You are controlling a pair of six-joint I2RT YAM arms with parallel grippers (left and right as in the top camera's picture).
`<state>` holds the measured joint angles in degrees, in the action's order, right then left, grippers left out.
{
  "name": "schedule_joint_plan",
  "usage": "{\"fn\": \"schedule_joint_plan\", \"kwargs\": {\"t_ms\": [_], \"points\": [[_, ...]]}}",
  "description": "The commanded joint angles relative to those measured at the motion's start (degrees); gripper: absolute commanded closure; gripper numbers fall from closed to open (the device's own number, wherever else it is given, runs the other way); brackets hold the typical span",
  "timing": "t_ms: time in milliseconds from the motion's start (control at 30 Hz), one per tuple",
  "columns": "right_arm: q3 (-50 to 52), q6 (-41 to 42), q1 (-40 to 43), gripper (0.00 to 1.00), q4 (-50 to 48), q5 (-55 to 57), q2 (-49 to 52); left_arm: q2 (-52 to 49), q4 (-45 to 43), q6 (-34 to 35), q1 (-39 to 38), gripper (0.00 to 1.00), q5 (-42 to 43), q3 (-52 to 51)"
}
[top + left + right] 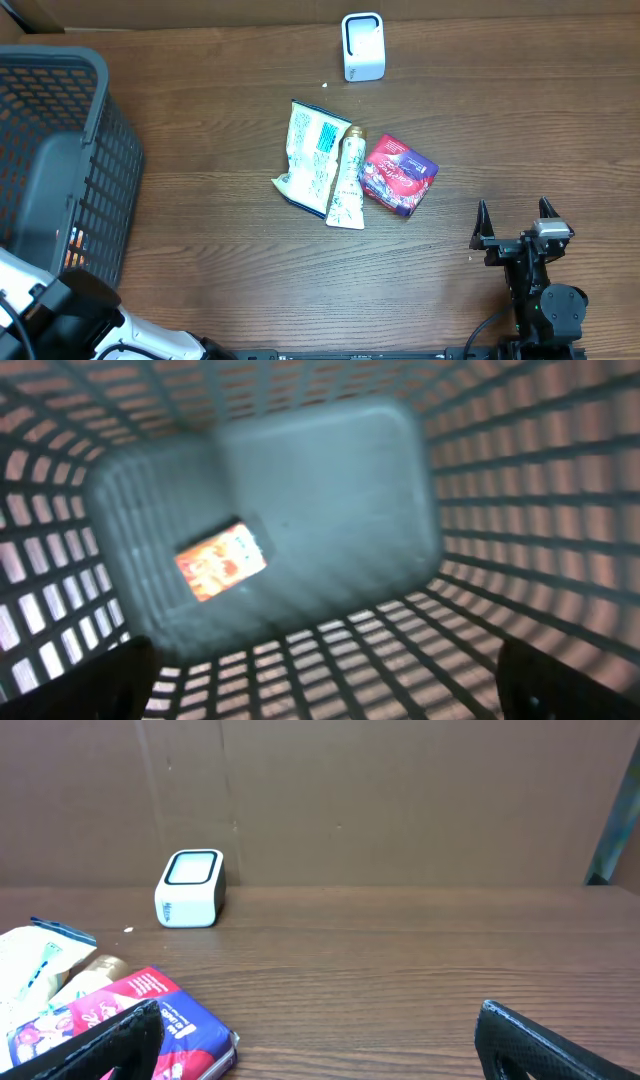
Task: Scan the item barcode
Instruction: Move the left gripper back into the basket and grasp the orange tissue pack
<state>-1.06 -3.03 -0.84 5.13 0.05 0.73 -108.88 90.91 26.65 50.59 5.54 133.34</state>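
Observation:
Three items lie together mid-table: a green-and-white pouch (310, 155), a pale tube (347, 182) and a red-and-purple pack (398, 175). The white scanner (363, 47) stands at the far edge. My right gripper (518, 225) rests open near the front right, a little right of the pack, with nothing between its fingers. Its wrist view shows the scanner (190, 888) ahead on the left and the pack (135, 1015) by the left finger. My left gripper (330, 690) hangs open over the grey basket (330, 480), looking down at an orange packet (220, 560) lying on the basket floor.
The grey mesh basket (95, 90) fills the left side of the table. My left arm (70, 310) reaches in from the front left corner. A brown wall (400, 800) stands behind the scanner. Bare wood (520, 120) lies to the right of the items.

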Motion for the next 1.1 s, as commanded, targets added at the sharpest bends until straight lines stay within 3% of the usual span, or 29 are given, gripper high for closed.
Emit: {"fn": "schedule_joint_plan", "kwargs": {"t_ms": [0, 300, 500, 733, 1067], "points": [[0.6, -0.2, -0.2, 0.00, -0.3, 0.3, -0.6, 0.1, -1.3, 3.8, -0.8, 0.00, -7.2, -5.9], [0.6, -0.2, -0.2, 0.00, -0.3, 0.3, -0.6, 0.0, -7.1, 4.2, -2.0, 0.01, -7.8, -23.7], [0.6, -0.2, -0.2, 0.00, -0.3, 0.3, -0.6, 0.0, -14.4, 4.3, -3.3, 0.03, -8.2, -33.0], [0.6, -0.2, -0.2, 0.00, -0.3, 0.3, -0.6, 0.0, -21.5, 8.4, -3.3, 0.03, -14.8, -41.2], [0.6, -0.2, -0.2, 0.00, -0.3, 0.3, -0.6, 0.0, -36.5, 8.5, -3.4, 0.07, -13.5, -55.1]]}}
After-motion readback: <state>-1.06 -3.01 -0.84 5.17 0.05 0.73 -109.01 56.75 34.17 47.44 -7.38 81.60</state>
